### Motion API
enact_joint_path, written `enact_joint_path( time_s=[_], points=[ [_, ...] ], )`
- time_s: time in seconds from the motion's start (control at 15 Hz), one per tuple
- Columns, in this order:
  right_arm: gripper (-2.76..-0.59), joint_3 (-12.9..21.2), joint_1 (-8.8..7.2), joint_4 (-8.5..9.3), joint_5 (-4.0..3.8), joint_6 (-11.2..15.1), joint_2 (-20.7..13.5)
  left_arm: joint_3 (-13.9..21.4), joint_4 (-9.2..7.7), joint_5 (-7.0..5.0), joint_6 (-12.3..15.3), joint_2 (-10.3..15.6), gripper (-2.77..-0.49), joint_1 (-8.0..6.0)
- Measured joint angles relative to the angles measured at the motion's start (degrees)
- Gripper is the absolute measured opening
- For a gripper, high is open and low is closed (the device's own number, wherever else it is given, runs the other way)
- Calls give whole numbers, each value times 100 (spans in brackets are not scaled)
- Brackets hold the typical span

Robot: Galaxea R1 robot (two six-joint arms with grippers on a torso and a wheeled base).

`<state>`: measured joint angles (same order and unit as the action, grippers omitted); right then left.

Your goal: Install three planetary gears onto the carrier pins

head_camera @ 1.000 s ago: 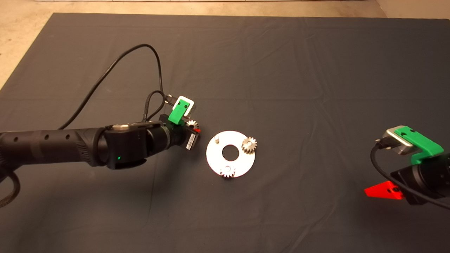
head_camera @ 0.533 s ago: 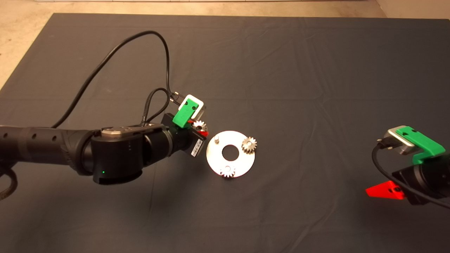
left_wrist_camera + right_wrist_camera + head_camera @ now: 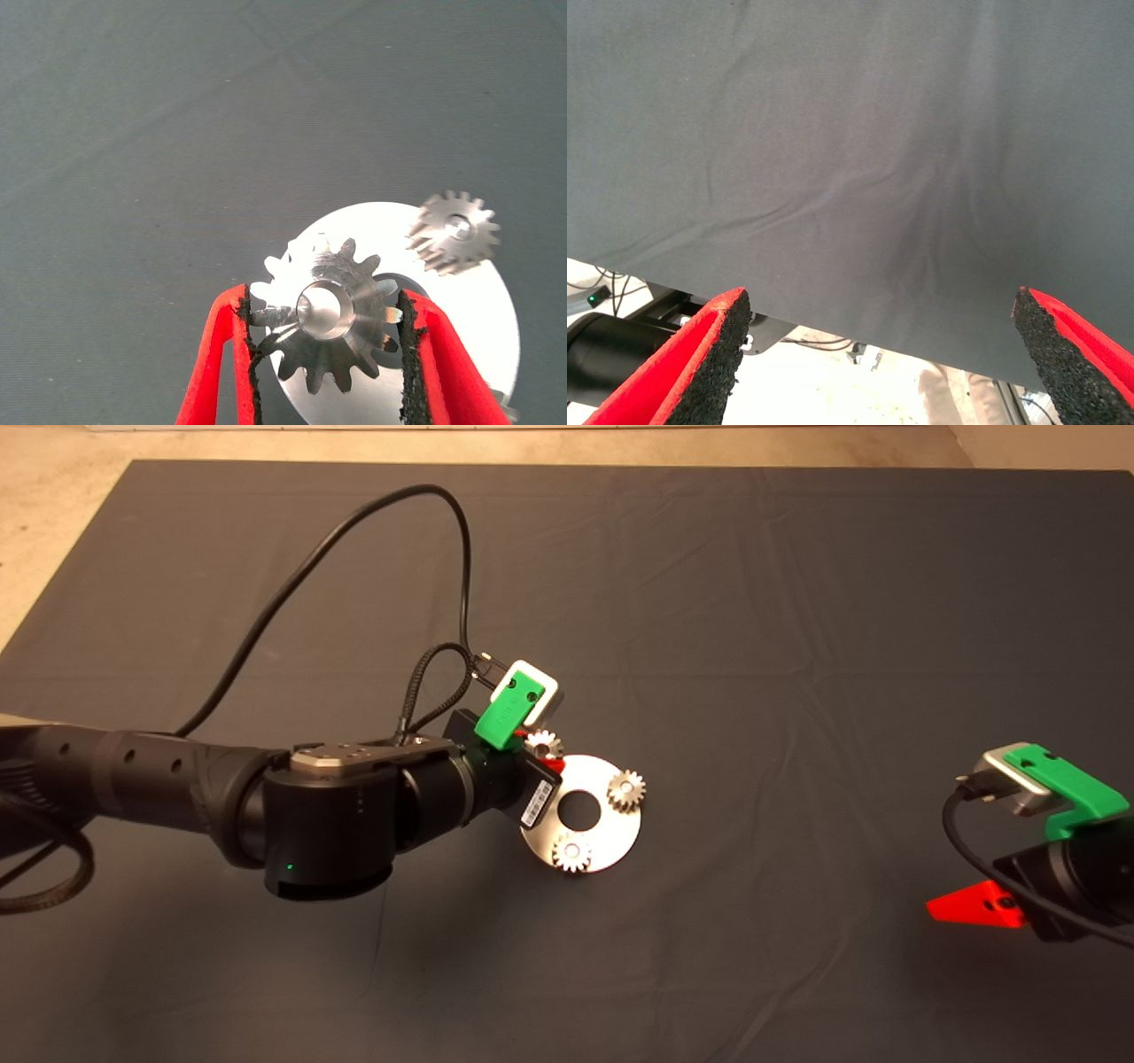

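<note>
The white-silver disc point(image 3: 611, 828) lies mid-mat with two planetary gears seated on it, one at its right point(image 3: 626, 789) and one at its near edge point(image 3: 572, 854). My left gripper point(image 3: 544, 751) is shut on the third gear point(image 3: 542, 742) and holds it over the disc's left rim, above where the free carrier pin stood; that pin is hidden now. In the left wrist view the held gear point(image 3: 328, 317) sits between the pads over the disc point(image 3: 478, 310), with a seated gear point(image 3: 455, 231) beyond. My right gripper point(image 3: 974, 906) is open, parked at the mat's right edge.
The left arm's black cable point(image 3: 354, 540) loops over the mat behind the gripper. The right wrist view shows dark mat point(image 3: 850, 133) and, past its edge, the floor, cables and a black arm part.
My left gripper has moved right with the gear, from beside the disc to over its left rim, covering the free pin. The right arm has barely moved.
</note>
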<state>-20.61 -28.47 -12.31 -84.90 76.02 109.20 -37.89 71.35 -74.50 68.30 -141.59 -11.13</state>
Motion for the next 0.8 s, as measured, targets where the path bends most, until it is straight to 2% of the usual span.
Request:
enact_joint_path(
  time_s=[0.13, 0.2, 0.33, 0.53, 0.67, 0.8],
  points=[
    [-116, 0, 0, 0, 19, -31, -15, -94, 1, -17, 0, 13, -262, 2],
    [-116, 0, -1, 2, 77, -80, -53, -127, 1, -19, -1, 16, -262, 2],
    [-116, 0, 0, 5, 94, -85, -99, -247, 1, 11, -1, 11, -262, 16],
    [-116, 0, -39, 35, 96, -94, -110, -351, 12, 22, -1, 13, -262, 105],
    [-116, 0, -172, 61, 96, -100, -114, -351, 2, 24, -1, 12, -262, 190],
    [-116, 0, -188, 82, 94, -100, -114, -349, 9, 58, 0, 12, -262, 207]
  ],
)
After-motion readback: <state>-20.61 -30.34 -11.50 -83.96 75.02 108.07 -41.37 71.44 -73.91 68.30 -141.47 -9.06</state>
